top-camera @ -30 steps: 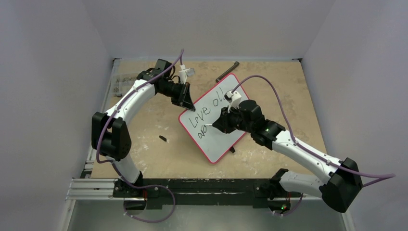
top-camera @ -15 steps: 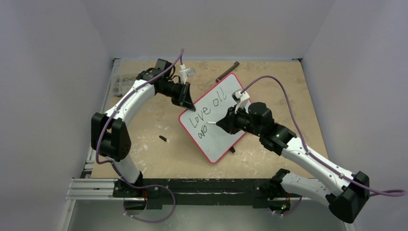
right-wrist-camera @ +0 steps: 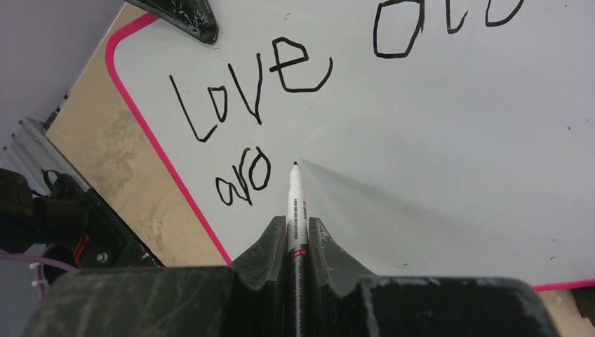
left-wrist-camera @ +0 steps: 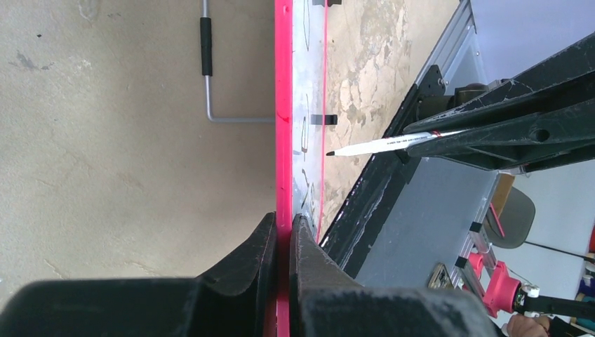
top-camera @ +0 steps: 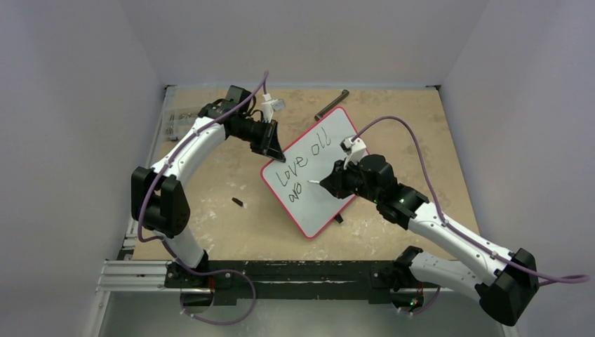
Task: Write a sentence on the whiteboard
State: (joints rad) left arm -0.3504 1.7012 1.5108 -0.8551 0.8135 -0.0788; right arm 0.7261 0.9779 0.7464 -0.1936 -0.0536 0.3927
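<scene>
Overhead and wrist views. 1 whiteboard, white with a red-pink rim, sits askew near the middle of the table, with 1 corner pointing at the far edge and 1 at the near edge.

The sentence runs in 2 slanted lines of black strokes. The upper line has 2 words, "Love" and "all". The lower line has 3 letters, "aro".

2 grippers are at the board. The left gripper is clenched on the rim at the board's left corner. Its wrist view shows the 2 fingers pinching the red edge from both sides. The right gripper grasps 1 white marker. The marker's black tip is just right of "aro", at or just off the white face; contact cannot be told.

1 grey L-shaped bar with a black grip lies near the table's far edge, just beyond the board's far corner. 1 small black piece lies on the table left of the board, apart from it.
</scene>
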